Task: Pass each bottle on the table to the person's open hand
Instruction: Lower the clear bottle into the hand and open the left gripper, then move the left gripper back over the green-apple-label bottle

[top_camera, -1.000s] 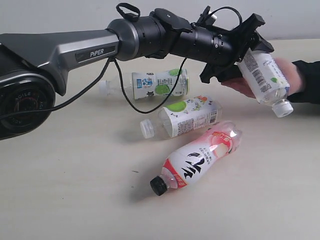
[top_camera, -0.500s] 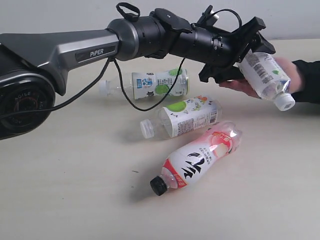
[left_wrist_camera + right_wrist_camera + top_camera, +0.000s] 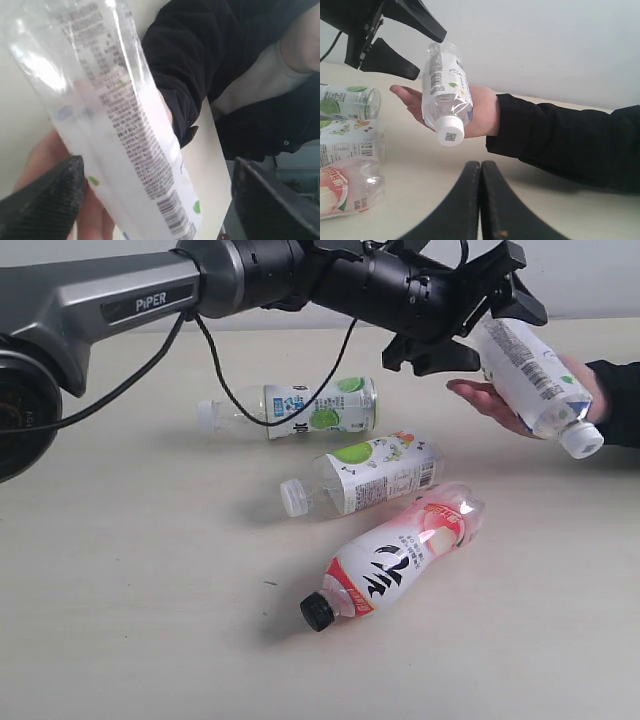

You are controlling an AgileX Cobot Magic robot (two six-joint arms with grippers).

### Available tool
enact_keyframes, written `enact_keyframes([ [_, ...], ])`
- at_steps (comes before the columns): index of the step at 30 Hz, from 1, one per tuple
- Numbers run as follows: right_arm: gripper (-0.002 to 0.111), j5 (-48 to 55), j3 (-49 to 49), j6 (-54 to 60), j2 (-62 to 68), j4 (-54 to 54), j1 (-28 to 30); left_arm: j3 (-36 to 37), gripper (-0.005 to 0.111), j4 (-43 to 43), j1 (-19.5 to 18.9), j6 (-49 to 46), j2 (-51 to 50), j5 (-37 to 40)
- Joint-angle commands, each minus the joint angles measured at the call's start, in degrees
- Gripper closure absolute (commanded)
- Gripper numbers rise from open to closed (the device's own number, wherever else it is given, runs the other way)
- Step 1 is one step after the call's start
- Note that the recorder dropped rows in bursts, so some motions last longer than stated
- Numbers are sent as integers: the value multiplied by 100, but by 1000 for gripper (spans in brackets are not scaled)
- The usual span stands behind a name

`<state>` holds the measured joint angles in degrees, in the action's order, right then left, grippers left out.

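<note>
A white-capped bottle with a pale printed label (image 3: 532, 375) lies slanted on the person's open hand (image 3: 487, 400), cap pointing down and right. My left gripper (image 3: 500, 340) is open around its base end; in the left wrist view the bottle (image 3: 125, 140) sits near one finger (image 3: 47, 195) and well apart from the other. On the table (image 3: 150, 590) lie two lime-labelled bottles (image 3: 312, 406) (image 3: 375, 475) and the black-capped pink-red-and-white bottle (image 3: 400, 555). My right gripper (image 3: 480, 164) is shut and empty, well above the table, facing the hand (image 3: 480, 112).
The person's black sleeve (image 3: 560, 140) stretches along the table's right side. The left arm's dark body and loose cable (image 3: 270, 410) hang over the far lime bottle. The right gripper is outside the exterior view.
The left arm has risen and shifted slightly back. The bottle has settled flatter and further right onto the palm, and the jaws no longer press it.
</note>
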<state>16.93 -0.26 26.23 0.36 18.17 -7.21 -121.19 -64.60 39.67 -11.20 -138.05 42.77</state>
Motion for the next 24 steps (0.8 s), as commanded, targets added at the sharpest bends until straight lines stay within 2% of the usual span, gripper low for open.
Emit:
enact_keyframes([
  [1, 108, -60, 26, 4, -36, -12, 21, -49, 30, 715, -189, 274, 252, 528],
  [8, 108, -60, 26, 4, -36, -12, 21, -49, 33, 1661, -583, 368, 586, 1694],
  [11, 108, -60, 26, 4, -36, -12, 21, -49, 38, 2639, -658, 228, 811, 2039],
  [13, 108, -60, 26, 4, -36, -12, 21, -49, 37, 3328, -658, 228, 943, 2314],
  [17, 108, -60, 26, 4, -36, -12, 21, -49, 38, 4419, -537, -84, 1171, 2719],
  [24, 108, -60, 26, 4, -36, -12, 21, 66, 38, 5777, -154, -853, 1332, 2719],
])
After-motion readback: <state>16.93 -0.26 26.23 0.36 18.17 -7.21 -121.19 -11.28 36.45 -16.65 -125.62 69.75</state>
